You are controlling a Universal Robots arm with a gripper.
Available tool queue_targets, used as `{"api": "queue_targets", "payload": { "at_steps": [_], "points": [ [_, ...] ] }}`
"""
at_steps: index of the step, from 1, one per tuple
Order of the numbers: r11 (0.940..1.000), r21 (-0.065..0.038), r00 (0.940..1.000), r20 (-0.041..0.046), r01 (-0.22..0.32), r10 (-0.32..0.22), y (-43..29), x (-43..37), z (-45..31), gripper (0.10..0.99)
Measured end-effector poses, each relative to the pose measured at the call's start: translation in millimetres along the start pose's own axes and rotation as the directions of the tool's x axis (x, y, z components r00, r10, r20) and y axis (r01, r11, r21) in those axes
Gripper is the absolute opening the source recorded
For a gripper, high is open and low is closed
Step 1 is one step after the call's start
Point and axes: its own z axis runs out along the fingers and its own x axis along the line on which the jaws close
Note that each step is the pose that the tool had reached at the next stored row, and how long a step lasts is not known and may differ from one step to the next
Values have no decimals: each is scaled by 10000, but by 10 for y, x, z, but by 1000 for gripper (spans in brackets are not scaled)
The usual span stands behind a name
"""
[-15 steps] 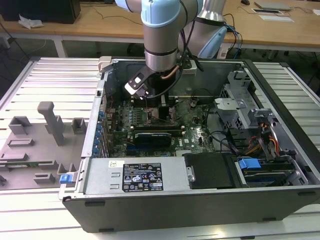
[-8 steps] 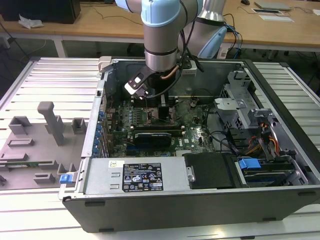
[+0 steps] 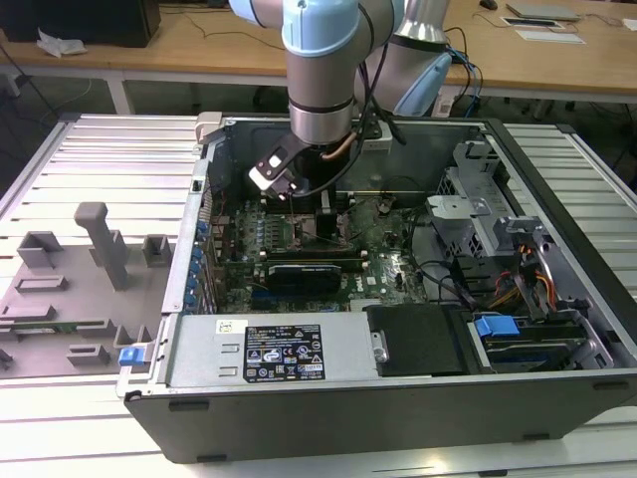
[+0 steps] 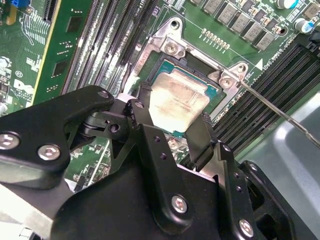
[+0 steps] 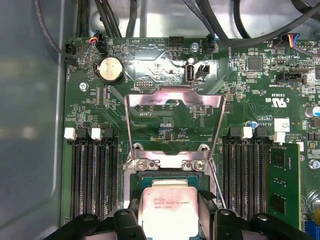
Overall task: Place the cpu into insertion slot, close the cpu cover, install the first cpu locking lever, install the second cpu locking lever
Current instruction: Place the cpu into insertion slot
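Observation:
The cpu (image 4: 177,102) is a pale silvery square chip lying level in or just over the insertion slot (image 5: 165,185) of the green motherboard (image 3: 390,251). My gripper (image 4: 172,111) reaches down into the open computer case, and its black fingers (image 4: 142,102) press against two opposite edges of the cpu (image 5: 167,212). In the first wrist view the gripper (image 5: 168,222) flanks the chip closely on both sides. The cpu cover (image 5: 150,97), a thin silvery frame, stands swung open behind the slot. A thin wire locking lever (image 4: 280,111) juts out free beside the socket.
Black memory slots (image 5: 95,175) run along both sides of the socket. A power supply (image 3: 279,351) and drive cage (image 3: 518,329) fill the case front and the exterior view's right. Cables (image 5: 240,30) hang at the board's far edge. A grey fixture tray (image 3: 70,289) lies outside the case.

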Motion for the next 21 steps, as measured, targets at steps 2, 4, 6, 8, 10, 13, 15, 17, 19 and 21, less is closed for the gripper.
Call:
{"api": "queue_targets", "payload": {
  "at_steps": [2, 4, 6, 8, 10, 13, 15, 17, 19, 21],
  "points": [
    [10000, 0, 10000, 3, 0, 0, -1, 0, 11, 529],
    [10000, 2, 10000, 3, 0, 0, -1, -1, 12, 529],
    [10000, 0, 10000, 0, 0, 0, -1, 0, 14, 529],
    [10000, -1, 10000, -1, 0, 0, -1, 0, 14, 529],
    [10000, 0, 10000, 0, 0, 0, -1, 0, 14, 529],
    [10000, -14, 10000, -25, -3, 3, -1, 0, 15, 529],
    [10000, -20, 10000, -35, -3, 3, -1, 0, 17, 529],
    [10000, -17, 10000, -32, -3, 3, -2, 0, 22, 529],
    [10000, -19, 10000, -35, -3, 3, -2, 0, 24, 529],
    [10000, -24, 10000, -42, -4, 3, -1, 2, 28, 541]
  ]
}}
